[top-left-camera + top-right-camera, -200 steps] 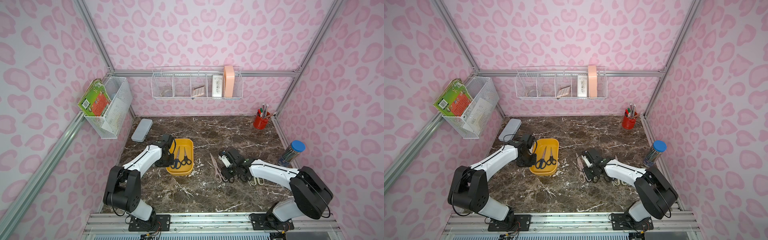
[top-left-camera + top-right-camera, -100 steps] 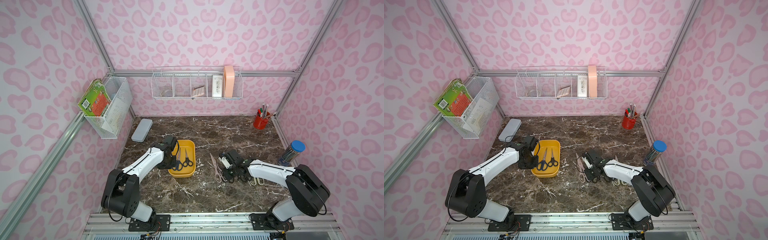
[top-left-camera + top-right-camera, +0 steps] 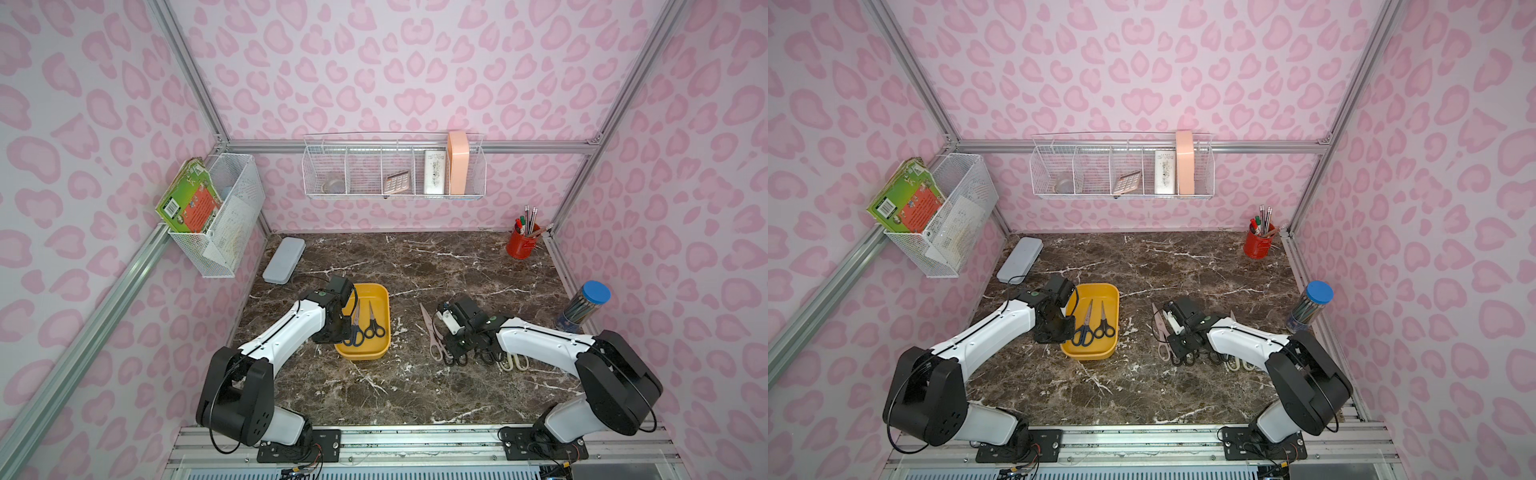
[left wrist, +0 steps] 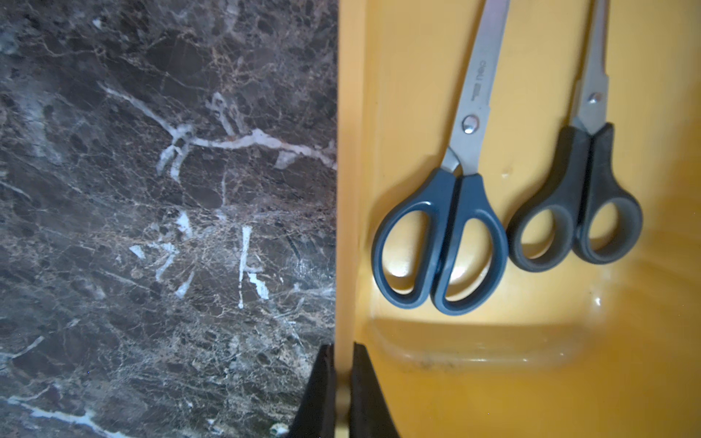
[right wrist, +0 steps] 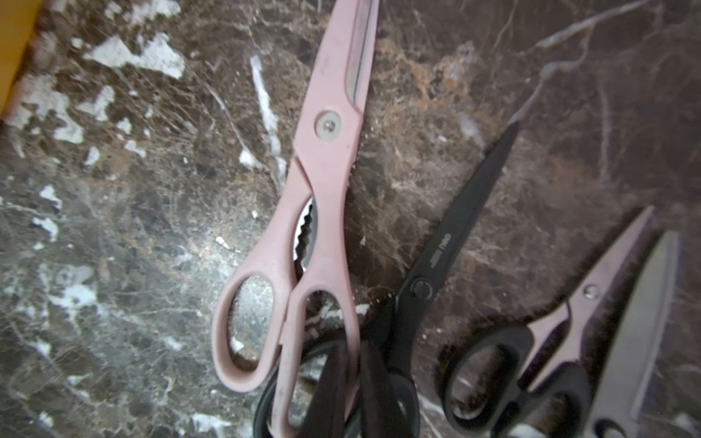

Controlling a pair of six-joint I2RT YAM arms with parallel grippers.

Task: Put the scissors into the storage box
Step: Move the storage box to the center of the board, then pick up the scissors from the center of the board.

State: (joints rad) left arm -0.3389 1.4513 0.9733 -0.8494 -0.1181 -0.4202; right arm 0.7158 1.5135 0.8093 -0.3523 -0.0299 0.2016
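I see the pink scissors [image 5: 326, 159] run down the middle of my frame, blades up, flat on the brown stone table [image 5: 113, 227]. Right of them lie the black scissors [image 5: 447, 246], tip to the upper right, one handle tucked under the pink one. In the lower right are smaller scissors [image 5: 584, 303] with black handles, with a grey blade [image 5: 641, 322] beside them. At the bottom middle, my right gripper [image 5: 354, 379] has its dark fingers [image 5: 328, 394] on either side of the pink handle. The yellow storage box [image 5: 15, 45] peeks in at the upper left.

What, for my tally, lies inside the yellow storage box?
Two pairs, side by side: blue-handled scissors and black-handled scissors. The left arm hides part of the storage box wall.
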